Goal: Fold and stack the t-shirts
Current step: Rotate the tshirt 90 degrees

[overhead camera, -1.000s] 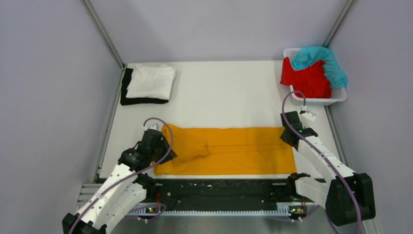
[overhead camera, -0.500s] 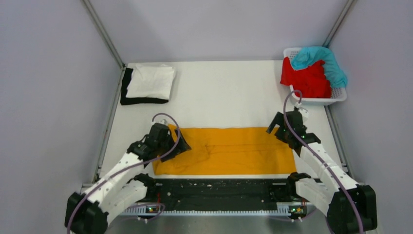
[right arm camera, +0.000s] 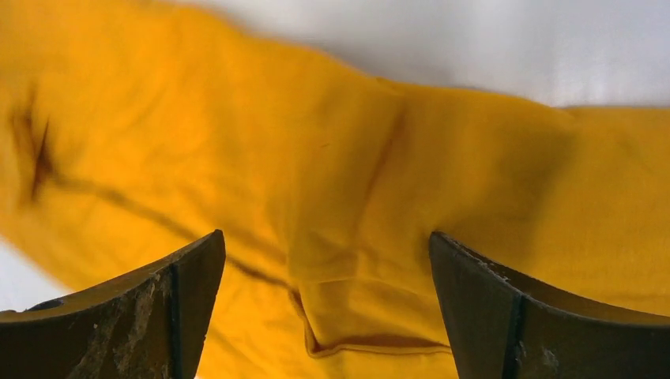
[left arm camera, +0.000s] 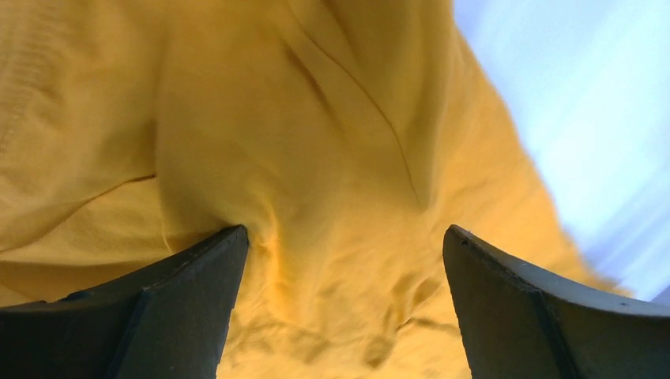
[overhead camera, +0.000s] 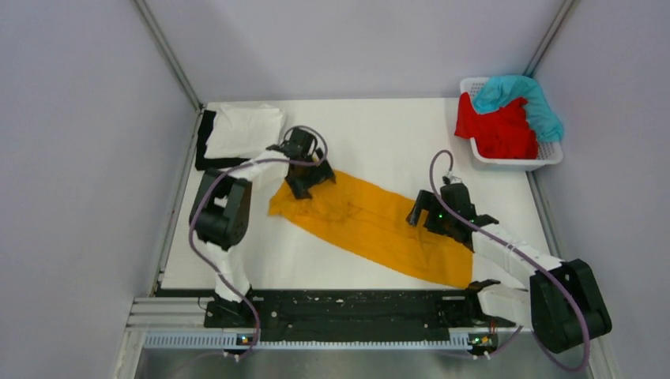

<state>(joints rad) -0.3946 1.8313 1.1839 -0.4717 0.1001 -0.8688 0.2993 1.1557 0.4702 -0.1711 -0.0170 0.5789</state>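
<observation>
The mustard-orange t-shirt, folded into a long strip, lies slanted across the table from back left to front right. My left gripper is open over its back-left end. In the left wrist view the wide-apart gripper has wrinkled orange cloth between its fingers, puckering at the left fingertip. My right gripper is open over the strip's right part; in its wrist view the gripper straddles a folded hem of the shirt. Neither holds anything.
A folded white t-shirt lies on a folded black one at the back left corner. The white basket at the back right holds a red t-shirt and a teal one.
Both grippers have opened and let go of the strip's ends. The left arm swung toward the back, the right moved inward, and the orange strip now lies slanted instead of along the near edge.
</observation>
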